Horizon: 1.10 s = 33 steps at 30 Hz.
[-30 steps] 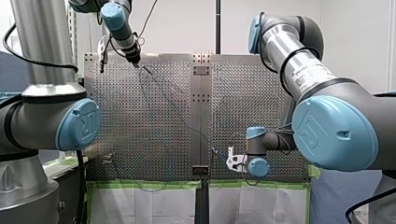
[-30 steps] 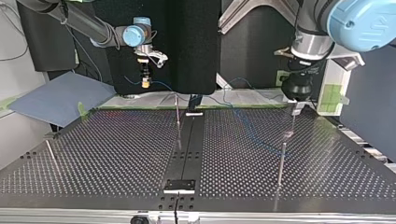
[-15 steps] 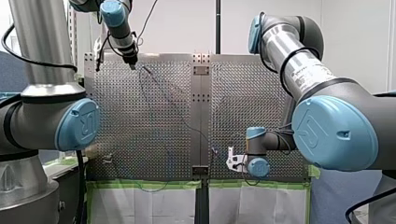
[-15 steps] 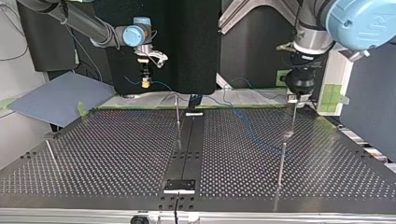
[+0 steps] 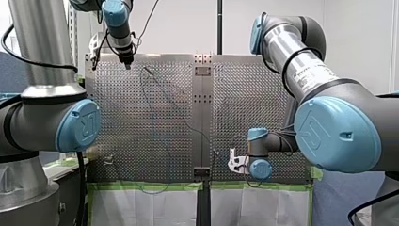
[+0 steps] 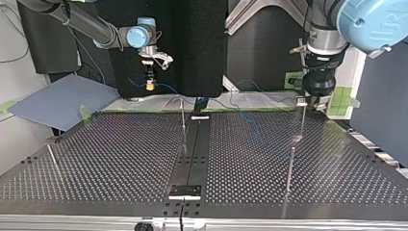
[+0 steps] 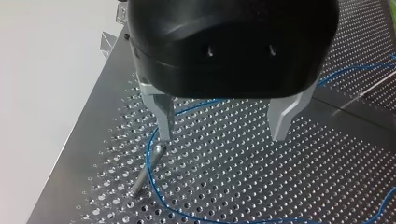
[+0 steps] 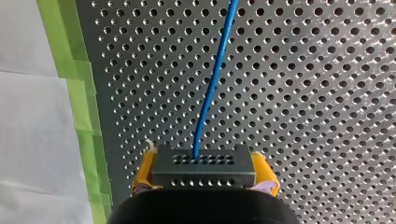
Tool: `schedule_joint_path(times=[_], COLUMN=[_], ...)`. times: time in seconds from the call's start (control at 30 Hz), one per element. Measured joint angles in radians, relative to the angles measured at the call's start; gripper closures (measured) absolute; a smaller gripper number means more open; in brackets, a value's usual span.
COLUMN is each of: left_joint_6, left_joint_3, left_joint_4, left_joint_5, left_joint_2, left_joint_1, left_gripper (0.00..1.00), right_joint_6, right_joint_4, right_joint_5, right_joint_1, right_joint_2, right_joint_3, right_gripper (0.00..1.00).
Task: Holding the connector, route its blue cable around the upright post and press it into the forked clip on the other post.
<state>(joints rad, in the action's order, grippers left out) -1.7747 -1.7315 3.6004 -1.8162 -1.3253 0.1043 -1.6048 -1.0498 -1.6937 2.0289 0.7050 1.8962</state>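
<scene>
Cable point(image 8: 212, 88) bends round post point(image 7: 147, 170), under left gripper point(image 7: 222, 135).
Left fingers point(image 7: 164, 121) spread, one tip just above post; right gripper point(image 8: 204, 176), well apart from post, pinches connector point(image 8: 204, 162).

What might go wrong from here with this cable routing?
My open left gripper has one finger just above the post; moving sideways might knock it. The blue cable bends loosely at that post; a pull from my right gripper, shut on the connector, may lift it off.

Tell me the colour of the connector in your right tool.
The connector is dark grey; the right wrist view shows it best.
</scene>
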Motion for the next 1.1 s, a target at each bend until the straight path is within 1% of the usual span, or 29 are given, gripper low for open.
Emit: schedule_joint_path(times=[0.17, 0.37, 0.57, 0.7, 0.77, 0.87, 1.1], left_joint_6=[0.006, 0.043, 0.097, 0.135, 0.151, 0.168, 0.21], left_joint_3=[0.0, 0.0, 0.0, 0.0, 0.0, 0.0, 0.0], left_joint_4=[-0.005, -0.035, -0.087, -0.126, -0.141, -0.169, -0.233], left_joint_5=[0.004, 0.026, 0.077, 0.112, 0.12, 0.114, 0.059], left_joint_2=[0.0, -0.028, -0.033, -0.034, -0.036, -0.047, -0.101], left_joint_1=[0.001, 0.01, 0.032, 0.055, 0.067, 0.092, 0.156], left_gripper=[0.0, 0.0, 0.0, 0.0, 0.0, 0.0, 0.0], right_joint_6=[0.0, 0.0, 0.0, 0.0, 0.0, 0.0, 0.0], right_joint_4=[-0.002, -0.003, -0.005, -0.005, -0.004, -0.005, -0.006], right_joint_5=[0.0, 0.0, 0.008, 0.012, 0.012, 0.012, 0.012], right_joint_1=[0.0, 0.0, -0.001, -0.001, -0.001, -0.001, -0.001], right_joint_2=[0.0, -0.001, -0.001, -0.001, -0.001, -0.001, -0.001], right_joint_3=[0.0, 0.0, 0.0, 0.0, -0.001, -0.001, -0.001], right_gripper=[0.98, 0.98, 0.98, 0.98, 0.98, 0.98, 0.98])
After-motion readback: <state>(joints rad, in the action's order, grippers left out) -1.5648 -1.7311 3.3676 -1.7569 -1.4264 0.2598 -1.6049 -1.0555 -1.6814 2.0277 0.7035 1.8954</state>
